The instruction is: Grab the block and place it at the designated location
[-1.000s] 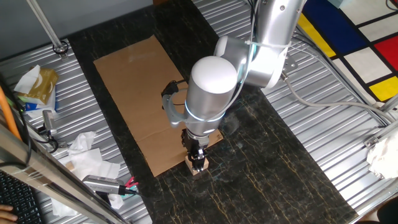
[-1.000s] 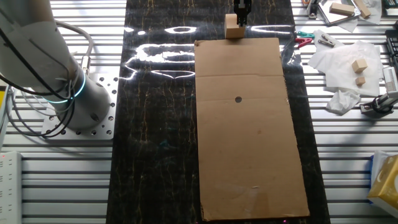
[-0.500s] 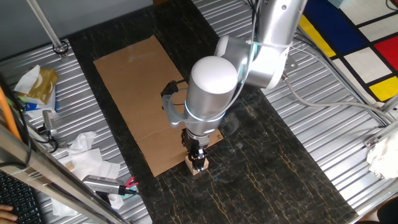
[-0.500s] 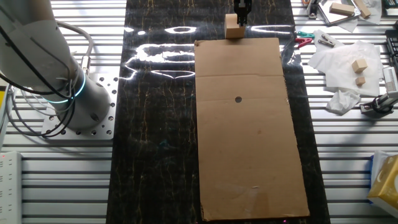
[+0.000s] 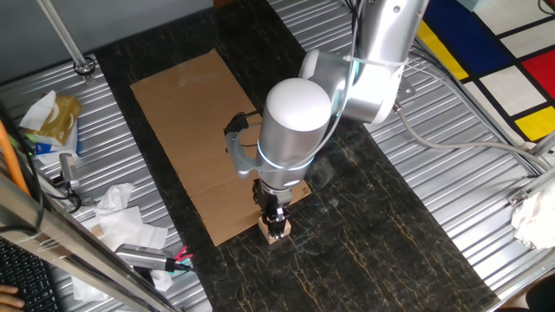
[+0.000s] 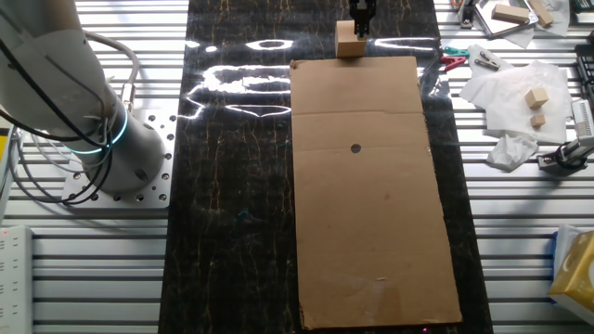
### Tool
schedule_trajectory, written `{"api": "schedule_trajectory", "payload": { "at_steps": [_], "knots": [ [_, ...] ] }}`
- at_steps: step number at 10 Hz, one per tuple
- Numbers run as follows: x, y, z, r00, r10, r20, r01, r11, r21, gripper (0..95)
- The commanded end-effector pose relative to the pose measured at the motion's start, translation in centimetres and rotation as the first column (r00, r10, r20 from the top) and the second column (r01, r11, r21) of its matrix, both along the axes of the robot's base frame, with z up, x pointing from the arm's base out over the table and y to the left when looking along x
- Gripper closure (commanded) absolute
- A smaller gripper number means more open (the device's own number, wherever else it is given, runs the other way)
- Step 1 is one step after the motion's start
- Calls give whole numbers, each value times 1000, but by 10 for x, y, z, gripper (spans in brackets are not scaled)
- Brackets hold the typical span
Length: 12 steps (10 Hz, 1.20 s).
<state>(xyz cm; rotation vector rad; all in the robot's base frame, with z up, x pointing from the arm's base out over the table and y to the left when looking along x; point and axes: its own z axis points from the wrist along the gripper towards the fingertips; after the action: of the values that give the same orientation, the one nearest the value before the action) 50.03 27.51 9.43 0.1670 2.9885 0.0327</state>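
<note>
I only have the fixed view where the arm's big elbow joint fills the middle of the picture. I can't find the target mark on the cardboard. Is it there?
Observer: Yes. The other fixed view shows the black dot on the cardboard sheet, uncovered, just past the fold crease.
Operator: And is the block anywhere near it?
Observer: No. There the block lies beyond the sheet's short edge, over the dark tabletop, well apart from the dot.
Operator: Does the gripper have it?
Observer: The gripper is right at the block, but that view crops it at the top edge, so I cannot tell whether it is closed.
</note>
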Motion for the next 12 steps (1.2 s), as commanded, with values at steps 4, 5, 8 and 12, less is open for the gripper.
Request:
{"api": "schedule_trajectory", "payload": {
  "at_steps": [4, 5, 8, 12],
  "knots": [
    [0, 0, 3, 1000, -4, -1, 4, 1000, -2, 190],
    [0, 0, 4, 1000, -6, -1, 6, 1000, -1, 190],
    [7, -2, 9, 1000, -3, -2, 3, 1000, -4, 190],
    [16, -3, 15, 1000, -3, -10, 3, 1000, -3, 190]
  ]
}}
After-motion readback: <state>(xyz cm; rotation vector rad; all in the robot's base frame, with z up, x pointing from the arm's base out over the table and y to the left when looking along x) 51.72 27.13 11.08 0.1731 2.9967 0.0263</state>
